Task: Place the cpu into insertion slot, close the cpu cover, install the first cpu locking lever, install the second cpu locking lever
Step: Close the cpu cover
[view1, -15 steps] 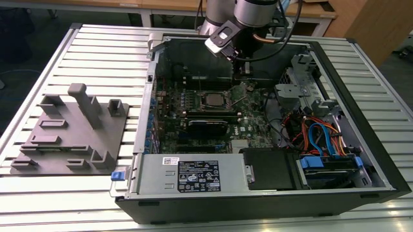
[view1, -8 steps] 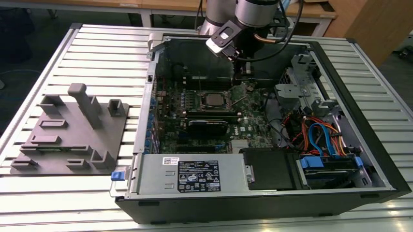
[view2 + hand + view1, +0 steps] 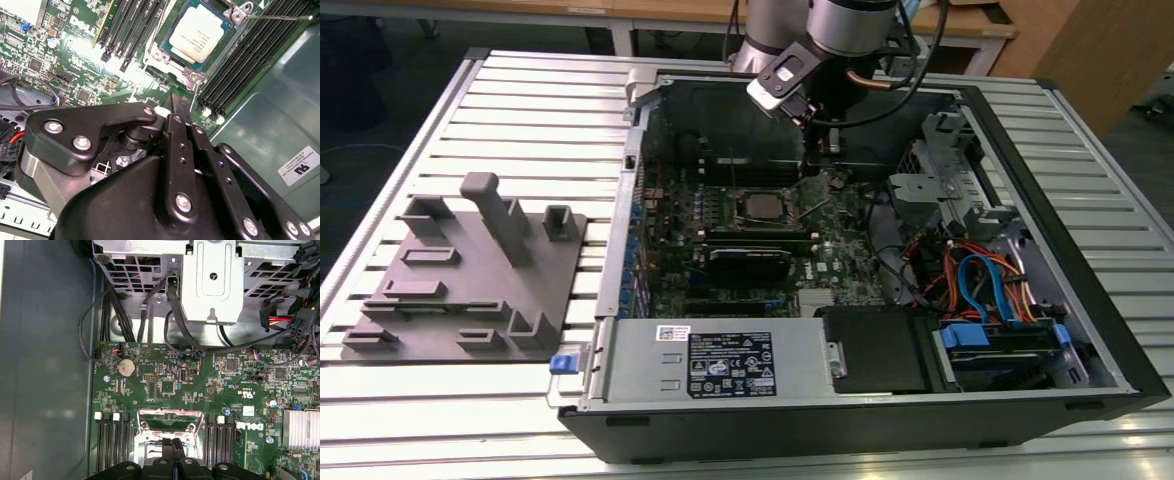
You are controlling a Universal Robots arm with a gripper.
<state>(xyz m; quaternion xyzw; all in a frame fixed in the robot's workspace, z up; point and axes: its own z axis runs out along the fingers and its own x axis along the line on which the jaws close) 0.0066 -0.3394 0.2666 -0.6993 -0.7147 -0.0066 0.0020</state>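
The cpu (image 3: 195,32) shows its pale silver top, seated in the insertion slot (image 3: 761,206) on the green board. The cpu cover (image 3: 167,62) lies as a metal frame around it, as far as I can tell. One thin locking lever (image 3: 280,17) juts out from a socket corner. Another lever (image 3: 161,25) runs along the socket's side. My gripper (image 3: 180,107) hovers just off the socket's edge, fingers pressed together with nothing between them. In the first wrist view the gripper (image 3: 172,444) hangs over the socket frame (image 3: 170,421). In the exterior view the gripper (image 3: 830,160) is inside the case, behind the socket.
Black memory slots (image 3: 240,65) flank the socket on both sides. A metal drive cage (image 3: 212,280) and black cables (image 3: 125,305) stand close behind the board. The power supply box (image 3: 707,365) fills the case front. A grey fixture block (image 3: 467,270) sits at the exterior view's left.
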